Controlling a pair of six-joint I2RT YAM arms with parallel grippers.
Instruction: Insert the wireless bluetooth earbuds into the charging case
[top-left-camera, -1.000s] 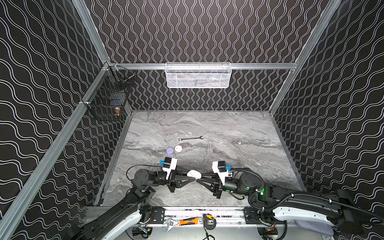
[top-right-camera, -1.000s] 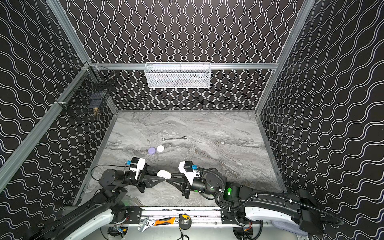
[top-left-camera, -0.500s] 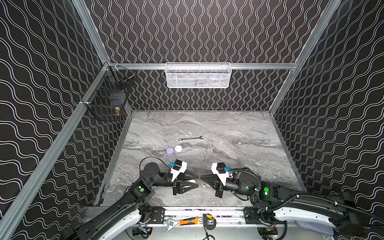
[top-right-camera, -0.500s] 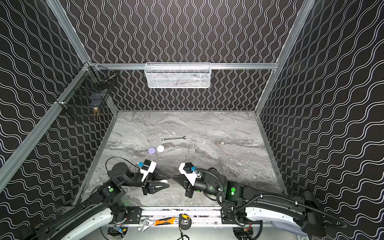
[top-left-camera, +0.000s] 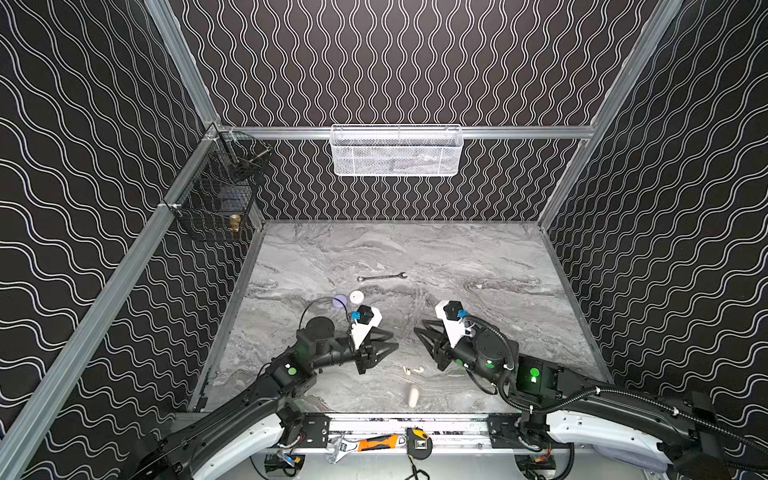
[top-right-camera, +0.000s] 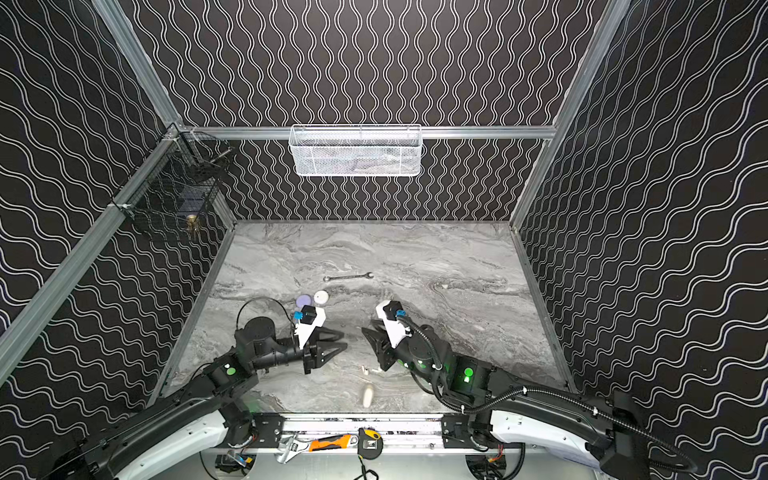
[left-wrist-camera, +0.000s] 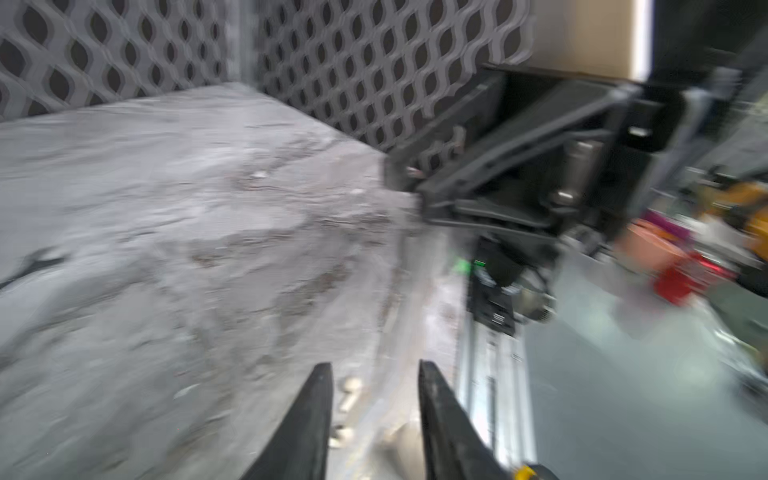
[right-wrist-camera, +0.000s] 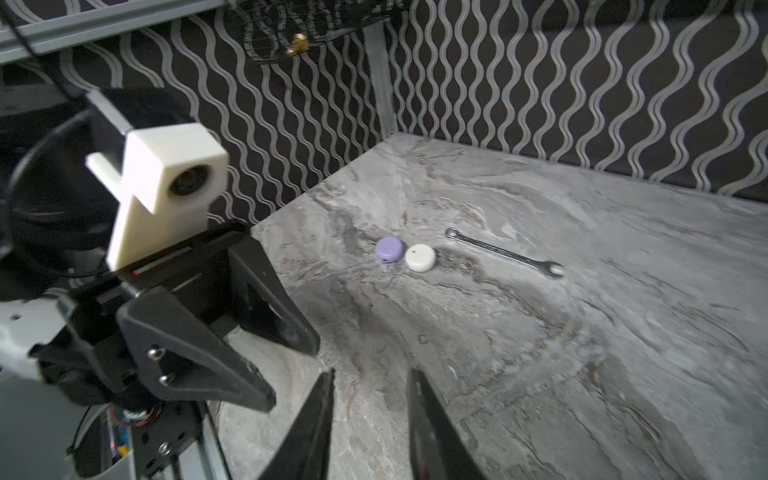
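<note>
Left arm: extended low and forward, left gripper (top-left-camera: 394, 340) pointing toward centre. Jaws parted, apparently empty, though the wrist view is blurred. Right arm: mirrored pose, elbow low, right gripper (top-left-camera: 417, 332) pointing back at the left one. Jaws parted, nothing held. The two grippers face each other, tips apart.

Stereo pair high in front, over the whole table (top-left-camera: 457, 257); wrist views low, close.
</note>
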